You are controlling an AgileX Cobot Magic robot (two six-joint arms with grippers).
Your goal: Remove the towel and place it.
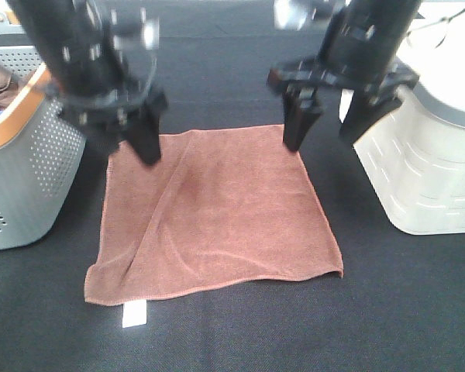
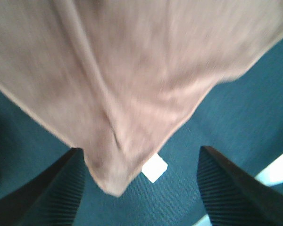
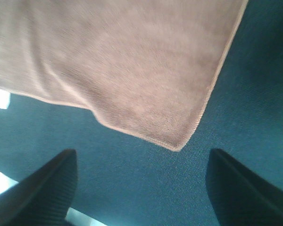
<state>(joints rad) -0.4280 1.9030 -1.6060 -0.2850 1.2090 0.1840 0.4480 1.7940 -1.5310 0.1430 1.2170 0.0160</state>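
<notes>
Lying flat on the desk (image 1: 403, 325), towel (image 1: 217, 217) is being hovered over at its near corners.
Left end effector (image 1: 136, 128) and right end effector (image 1: 333, 116) are being held apart, empty, each equally near its own corner.

It looked like a robot test bench: a black cloth-covered surface (image 1: 403, 310) carried a perforated grey basket (image 1: 31, 170) left and a white bin (image 1: 426, 178) right.
</notes>
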